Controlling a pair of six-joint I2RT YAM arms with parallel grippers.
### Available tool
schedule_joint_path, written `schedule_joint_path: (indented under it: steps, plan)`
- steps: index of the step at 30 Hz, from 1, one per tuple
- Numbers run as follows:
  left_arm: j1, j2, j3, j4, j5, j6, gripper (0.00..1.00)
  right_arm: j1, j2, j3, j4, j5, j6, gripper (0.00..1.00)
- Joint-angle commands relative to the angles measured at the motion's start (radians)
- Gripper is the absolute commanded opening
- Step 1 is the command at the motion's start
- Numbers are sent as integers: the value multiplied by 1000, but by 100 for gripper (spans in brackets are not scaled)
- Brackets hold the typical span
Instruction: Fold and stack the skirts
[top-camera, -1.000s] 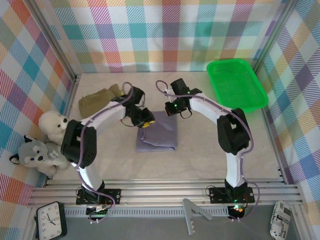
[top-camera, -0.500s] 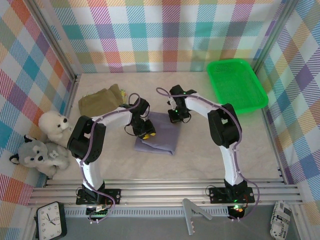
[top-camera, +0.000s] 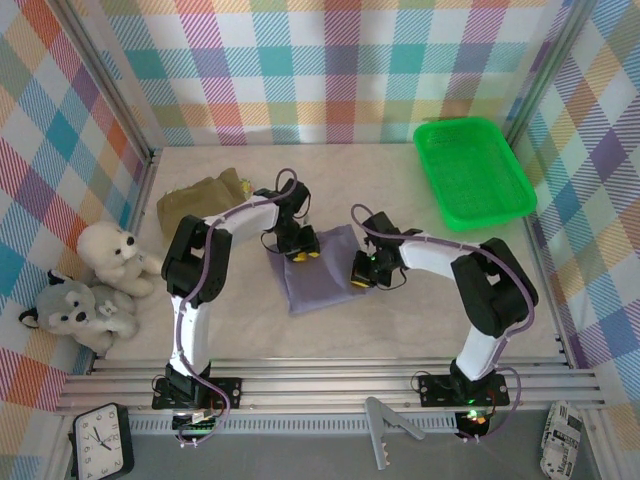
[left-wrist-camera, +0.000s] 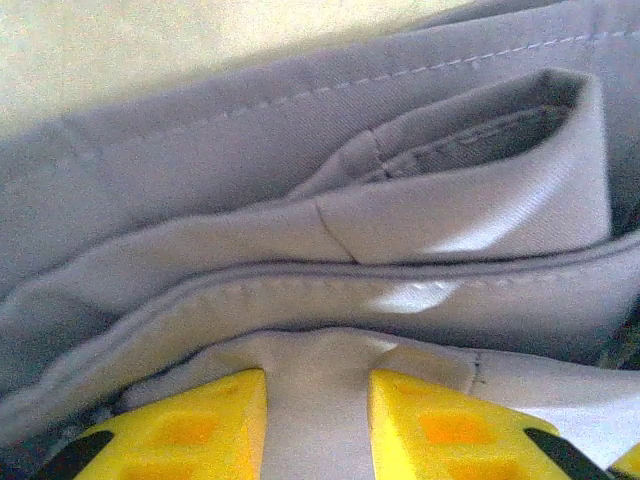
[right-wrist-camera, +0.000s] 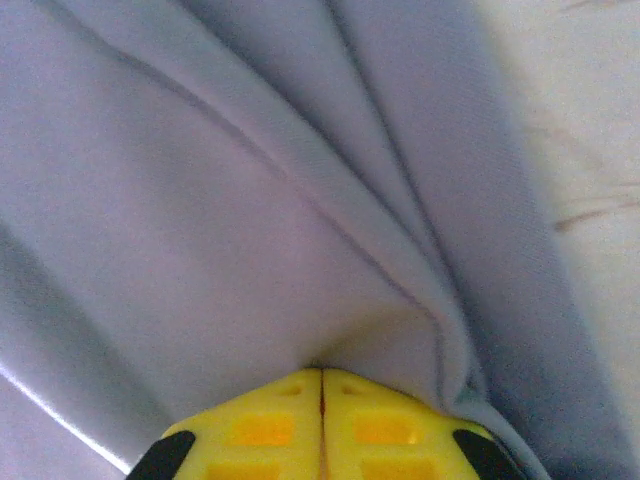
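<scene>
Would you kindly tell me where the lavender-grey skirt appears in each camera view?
Top external: lavender-grey skirt at the centre of the table, between left pincer and right pincer.
Left wrist: stacked folds across the middle, one lying between parted yellow fingertips.
Right wrist: creased cloth left and centre, above closed yellow fingertips.
Shared landmark: the yellow fingertips at the skirt's edges.

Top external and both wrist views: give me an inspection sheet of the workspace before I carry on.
Surface: pale table, no spills seen.
Job's things: lavender-grey skirt mid-table, partly folded; olive-khaki skirt bunched at far left.
Clutter: empty green tray far right; white plush and grey plush by the left wall.
Grippers: left gripper part open at the lavender-grey skirt's edge; right gripper pinching its right side, fingers together.
Cables: cable loops at both wrists, nothing snagged.
Surroundings: plaid walls; clock beyond the near rail.
</scene>
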Motion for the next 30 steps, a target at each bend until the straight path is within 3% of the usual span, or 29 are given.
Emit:
schedule_joint_path:
  steps: [1,4,6,11,16,23,30]
  plan:
    - [6,-20,45,-68,-36,56,33,16,-65,2,70,72,131,17]
    - [25,-87,28,-78,-56,54,39,-5,-104,9,67,110,74,33]
    - [46,-142,-1,-71,-69,41,43,-30,-122,22,70,125,2,38]
    - [92,-237,-68,-70,-168,17,48,-77,-95,71,142,82,-286,41]
    - [105,-237,-98,-89,-204,-2,48,-95,51,228,46,24,-503,46]
    - [98,-228,-154,-34,-146,-69,47,-94,199,376,-43,38,-626,45]
    - [85,-201,-167,-34,-127,-83,46,-92,243,411,-71,-46,-665,40]
